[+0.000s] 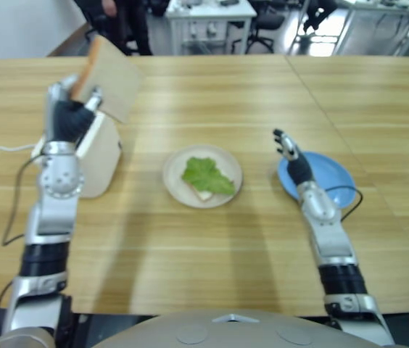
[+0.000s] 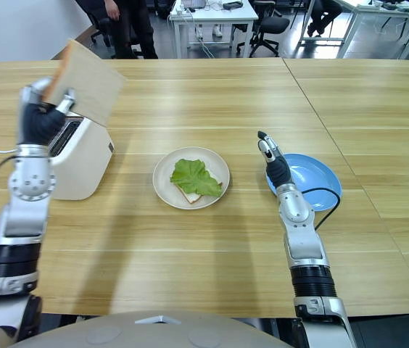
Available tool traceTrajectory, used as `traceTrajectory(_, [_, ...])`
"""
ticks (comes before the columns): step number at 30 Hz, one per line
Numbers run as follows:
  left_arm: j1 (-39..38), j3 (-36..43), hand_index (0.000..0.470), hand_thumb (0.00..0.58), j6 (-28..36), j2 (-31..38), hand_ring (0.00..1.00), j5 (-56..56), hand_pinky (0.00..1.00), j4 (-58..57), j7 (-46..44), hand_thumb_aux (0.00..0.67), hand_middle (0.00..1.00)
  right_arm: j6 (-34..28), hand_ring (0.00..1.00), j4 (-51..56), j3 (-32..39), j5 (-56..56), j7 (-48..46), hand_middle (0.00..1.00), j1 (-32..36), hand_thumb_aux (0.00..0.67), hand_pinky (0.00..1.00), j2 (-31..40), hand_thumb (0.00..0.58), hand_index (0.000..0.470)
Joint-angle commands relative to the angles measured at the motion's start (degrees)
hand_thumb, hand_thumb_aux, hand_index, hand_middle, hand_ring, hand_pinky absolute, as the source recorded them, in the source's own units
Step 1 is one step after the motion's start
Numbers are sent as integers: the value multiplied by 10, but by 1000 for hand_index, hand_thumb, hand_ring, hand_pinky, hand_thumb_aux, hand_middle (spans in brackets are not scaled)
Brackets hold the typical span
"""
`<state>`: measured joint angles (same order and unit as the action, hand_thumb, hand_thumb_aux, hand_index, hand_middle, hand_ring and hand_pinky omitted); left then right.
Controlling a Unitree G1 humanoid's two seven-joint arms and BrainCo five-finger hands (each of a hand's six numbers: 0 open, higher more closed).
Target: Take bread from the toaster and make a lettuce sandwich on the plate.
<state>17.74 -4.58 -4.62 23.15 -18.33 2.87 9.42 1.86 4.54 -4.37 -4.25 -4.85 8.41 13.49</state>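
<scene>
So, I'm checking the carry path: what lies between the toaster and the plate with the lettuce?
Only bare table lies between toaster and plate, plain in the right eye view. The left hand holds the bread slice above the toaster.

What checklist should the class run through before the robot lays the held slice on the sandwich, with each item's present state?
1. Bread slice gripped in left hand: ok.
2. Lettuce lying on the bottom slice, inside the cream plate: ok.
3. Right hand holding nothing, off the cream plate, at the blue plate edge: ok.
4. Held slice's lower edge clear of the toaster: cannot tell.
</scene>
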Motion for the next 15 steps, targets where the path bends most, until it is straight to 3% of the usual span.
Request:
traceTrajectory(1, [35, 64, 460, 580, 17, -56, 1000, 9, 1000, -138, -43, 670, 1000, -1, 0, 11, 0, 1, 2, 0, -1, 0, 0, -2, 0, 0])
traceTrajectory(8, [149, 106, 460, 580, -13, -119, 1000, 73, 1000, -420, -198, 670, 1000, 2, 0, 20, 1, 2, 3, 0, 2, 0, 0, -3, 0, 0])
traceTrajectory(15, [232, 105, 460, 580, -73, -134, 1000, 112, 1000, -548, -302, 670, 1000, 5, 0, 28, 4, 0, 6, 0, 4, 0, 0, -7, 0, 0])
